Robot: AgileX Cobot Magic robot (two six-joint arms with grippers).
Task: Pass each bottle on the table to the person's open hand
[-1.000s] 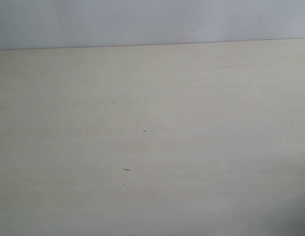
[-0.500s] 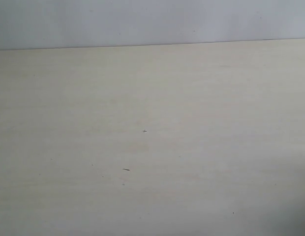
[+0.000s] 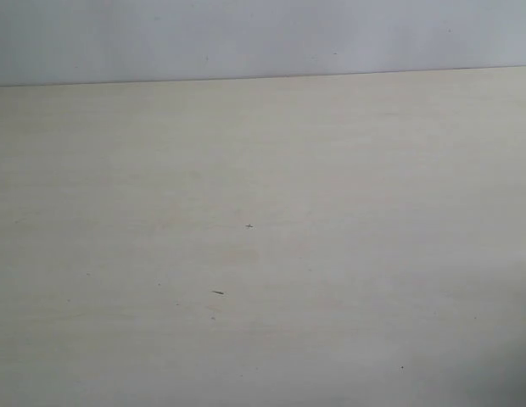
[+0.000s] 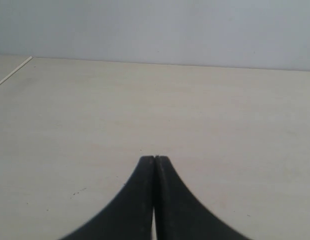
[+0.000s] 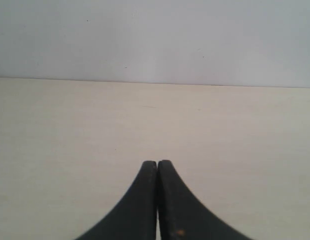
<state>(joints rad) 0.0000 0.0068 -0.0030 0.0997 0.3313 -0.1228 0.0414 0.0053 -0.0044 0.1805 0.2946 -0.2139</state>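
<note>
No bottle and no person's open hand shows in any view. The pale beige table [image 3: 348, 212] fills the exterior view, marked only by a few tiny dark specks [image 3: 217, 292]; neither arm appears there. In the left wrist view my left gripper [image 4: 154, 158] is shut, its black fingertips pressed together with nothing between them, above bare tabletop [image 4: 195, 110]. My right gripper [image 5: 157, 162] in the right wrist view is shut the same way, holding nothing, over the table [image 5: 220, 130].
A plain pale grey wall [image 3: 263, 38] rises behind the table's far edge [image 3: 263, 78]. In the left wrist view a side edge of the table [image 4: 14, 73] runs near one corner.
Nothing has moved.
</note>
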